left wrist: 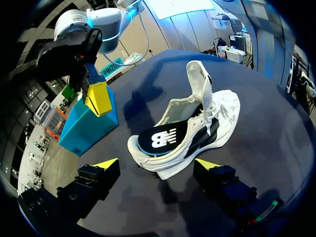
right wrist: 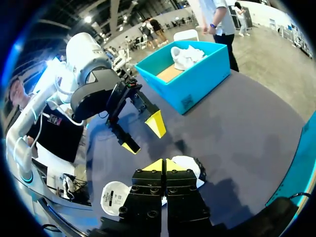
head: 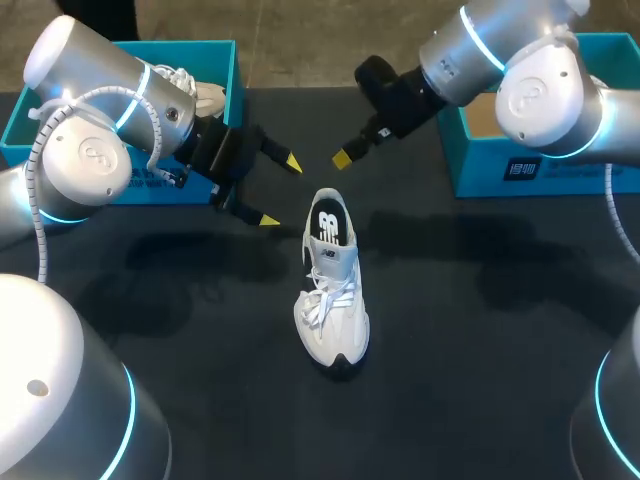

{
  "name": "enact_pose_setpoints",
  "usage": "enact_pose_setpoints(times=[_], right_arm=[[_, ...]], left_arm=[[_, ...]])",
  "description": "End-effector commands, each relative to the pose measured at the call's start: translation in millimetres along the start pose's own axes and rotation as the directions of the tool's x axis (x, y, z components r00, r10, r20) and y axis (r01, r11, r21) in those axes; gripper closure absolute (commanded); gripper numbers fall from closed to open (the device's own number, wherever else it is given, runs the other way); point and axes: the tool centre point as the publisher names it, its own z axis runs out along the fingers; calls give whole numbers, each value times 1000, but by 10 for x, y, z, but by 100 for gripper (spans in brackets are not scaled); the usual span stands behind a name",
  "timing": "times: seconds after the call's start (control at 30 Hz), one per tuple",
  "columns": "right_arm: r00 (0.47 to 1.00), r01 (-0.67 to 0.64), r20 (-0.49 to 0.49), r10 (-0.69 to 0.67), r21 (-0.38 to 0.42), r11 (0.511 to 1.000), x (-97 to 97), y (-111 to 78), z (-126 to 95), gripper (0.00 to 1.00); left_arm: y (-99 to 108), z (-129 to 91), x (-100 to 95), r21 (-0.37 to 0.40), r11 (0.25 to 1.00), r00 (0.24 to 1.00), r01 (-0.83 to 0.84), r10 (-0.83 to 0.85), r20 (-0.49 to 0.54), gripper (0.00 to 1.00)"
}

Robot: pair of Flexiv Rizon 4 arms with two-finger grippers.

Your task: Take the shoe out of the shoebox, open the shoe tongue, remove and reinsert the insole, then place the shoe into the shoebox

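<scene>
Right now the white lace-up sneaker (head: 333, 290) (left wrist: 197, 133) (right wrist: 191, 165) stands upright mid-table on the dark tabletop (head: 480, 330), toe twd the robot, heel twd the far edge, and neither gripper touches it. Its black insole (head: 328, 222) (left wrist: 160, 138) w/ white logo lies over the heel opening. The white tongue (left wrist: 200, 79) stands lifted (clearest from the left wrist). By the heel's left side hangs the left gripper (head: 279, 192) (left wrist: 157, 165), fingers spread wide, nothing btwn them. Beyond the heel, the right gripper (head: 343, 157) (right wrist: 164, 165) has its yellow tips pressed together, empty. Far left, a teal cardboard shoebox (head: 215, 60) (right wrist: 197, 81) holds a second white shoe (head: 200, 95) (right wrist: 186, 55). The other teal shoebox (head: 480, 160) (left wrist: 86, 126) sits far right.
</scene>
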Motion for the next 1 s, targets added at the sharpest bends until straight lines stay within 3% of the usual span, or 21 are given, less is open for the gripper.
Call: enact_pose_setpoints(times=[0.03, 0.1, 0.13, 0.2, 0.57, 0.63, 1.0], right_arm=[[998, -41, 51, 44, -63, 997, -25, 21, 76, 100], [990, -83, 115, 88, -50, 995, -53, 23, 112, 100], [986, -97, 132, 107, -80, 992, -50, 29, 113, 100], [962, -142, 232, 146, -36, 989, -29, 29, 128, 100], [886, -290, 366, 284, -42, 956, 74, -160, 241, 100], [857, -328, 418, 302, -12, 945, 117, -165, 269, 100], [737, -471, 542, 404, -16, 882, 347, -244, 460, 100]], left_arm=[[-1, 1, 3, -2, 1000, 1000, -1, 1, 0, 0], [-14, -33, -38, 8, 1000, 1000, 3, -2, -24, 0], [-21, -51, -49, 8, 1000, 1000, 4, -4, -24, 0], [-32, -140, -59, -3, 1000, 999, -10, 10, -41, 0], [86, -653, -21, -58, 997, 998, -41, 38, -52, 0], [143, -761, -30, -76, 997, 999, -35, 33, -31, 0], [437, -1104, -115, -145, 989, 1000, -5, 9, 22, 0]])
